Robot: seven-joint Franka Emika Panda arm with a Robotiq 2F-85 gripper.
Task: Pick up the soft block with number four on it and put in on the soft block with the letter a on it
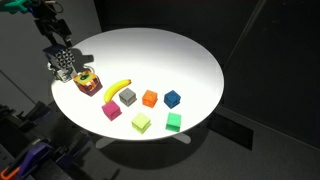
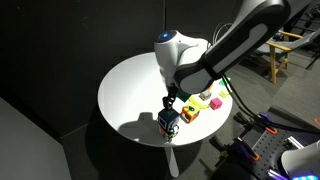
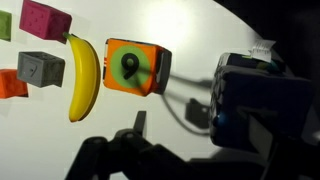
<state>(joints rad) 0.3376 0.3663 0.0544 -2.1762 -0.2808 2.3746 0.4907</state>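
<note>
Over the bench [image 1: 180,50], near its rim, the arm [image 2: 230,45] is reaching across and bending down, the gripper [image 2: 170,104] pointing straight down just above the four block [image 2: 168,123]. That block is sitting beside a multicolour cube [image 2: 188,113]. The A block [image 1: 65,63] is perhaps the dark dotted face showing there, so I cannot tell whether stacking is done or not yet begun. The fingers [image 3: 138,122] are lying in shadow, and they are not gripping anything.

A black 9 on the multicoloured cube [image 3: 135,68]
</note>
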